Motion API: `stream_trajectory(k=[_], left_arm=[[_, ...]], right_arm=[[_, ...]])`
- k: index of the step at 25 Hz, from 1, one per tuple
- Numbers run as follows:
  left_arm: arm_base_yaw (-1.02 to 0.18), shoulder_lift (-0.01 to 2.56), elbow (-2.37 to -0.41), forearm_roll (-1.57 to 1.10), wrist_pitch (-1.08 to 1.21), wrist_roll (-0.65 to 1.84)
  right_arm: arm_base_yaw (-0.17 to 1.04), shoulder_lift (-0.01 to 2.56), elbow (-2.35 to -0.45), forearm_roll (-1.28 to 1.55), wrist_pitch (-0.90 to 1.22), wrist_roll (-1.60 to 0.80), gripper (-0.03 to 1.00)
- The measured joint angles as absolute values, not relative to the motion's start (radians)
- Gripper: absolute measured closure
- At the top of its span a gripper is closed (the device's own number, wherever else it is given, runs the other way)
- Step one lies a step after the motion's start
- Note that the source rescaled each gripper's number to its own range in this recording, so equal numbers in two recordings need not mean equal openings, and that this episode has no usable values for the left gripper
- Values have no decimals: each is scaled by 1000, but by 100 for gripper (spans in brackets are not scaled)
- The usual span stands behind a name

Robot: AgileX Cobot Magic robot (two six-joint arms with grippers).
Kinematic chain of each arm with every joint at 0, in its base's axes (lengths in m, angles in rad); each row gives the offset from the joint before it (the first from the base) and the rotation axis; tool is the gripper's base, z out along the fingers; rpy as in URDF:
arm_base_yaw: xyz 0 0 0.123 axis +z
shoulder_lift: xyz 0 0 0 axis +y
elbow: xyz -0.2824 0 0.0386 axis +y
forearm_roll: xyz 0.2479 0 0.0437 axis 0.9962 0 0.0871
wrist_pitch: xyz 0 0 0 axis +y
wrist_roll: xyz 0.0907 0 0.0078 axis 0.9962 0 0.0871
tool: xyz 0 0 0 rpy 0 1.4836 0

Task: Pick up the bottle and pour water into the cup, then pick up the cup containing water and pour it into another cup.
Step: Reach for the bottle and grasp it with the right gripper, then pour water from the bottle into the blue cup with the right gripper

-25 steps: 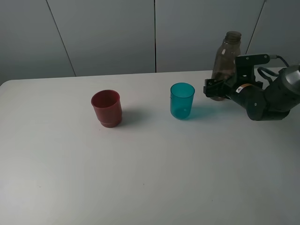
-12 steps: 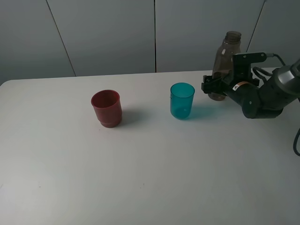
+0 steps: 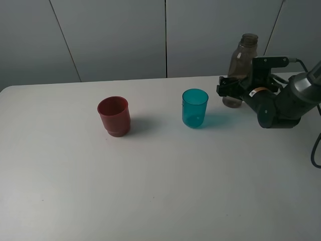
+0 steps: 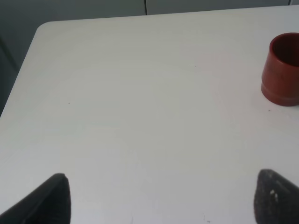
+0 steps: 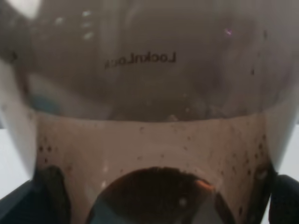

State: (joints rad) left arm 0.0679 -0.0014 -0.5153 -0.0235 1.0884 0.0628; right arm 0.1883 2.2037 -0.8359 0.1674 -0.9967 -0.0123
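Right claw wide open, straddling bottle near its base, not clamped.
Bottle upright on desk between the jaws; teal cup just past the claw tips, red cup well beyond. Risk: low hold on a tall, part-full bottle, could tilt or slip on lift, or clip teal cup. Left claw open, empty.

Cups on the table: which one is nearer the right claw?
The teal translucent cup. It stands between the opaque red cup and the right claw, which is at the bottle.
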Motion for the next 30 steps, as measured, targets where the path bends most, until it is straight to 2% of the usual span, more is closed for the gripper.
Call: stream_trajectory(k=[13, 14, 15, 16, 17, 18, 30], left_arm=[[68, -1, -515, -24, 1088, 63], [68, -1, -515, -24, 1088, 63], [68, -1, -515, -24, 1088, 63], [68, -1, -515, -24, 1088, 63], [68, -1, -515, -24, 1088, 63], [68, -1, -515, -24, 1088, 63], [68, -1, -515, -24, 1088, 63]], right_arm=[[188, 2207, -856, 167, -997, 18, -3], [188, 2207, -856, 167, -997, 18, 1], [188, 2207, -856, 167, -997, 18, 17], [188, 2207, -856, 167, -997, 18, 59], [188, 2207, -856, 167, -997, 16, 95], [188, 2207, -856, 166, -995, 17, 90], [188, 2207, -856, 135, -990, 8, 91]])
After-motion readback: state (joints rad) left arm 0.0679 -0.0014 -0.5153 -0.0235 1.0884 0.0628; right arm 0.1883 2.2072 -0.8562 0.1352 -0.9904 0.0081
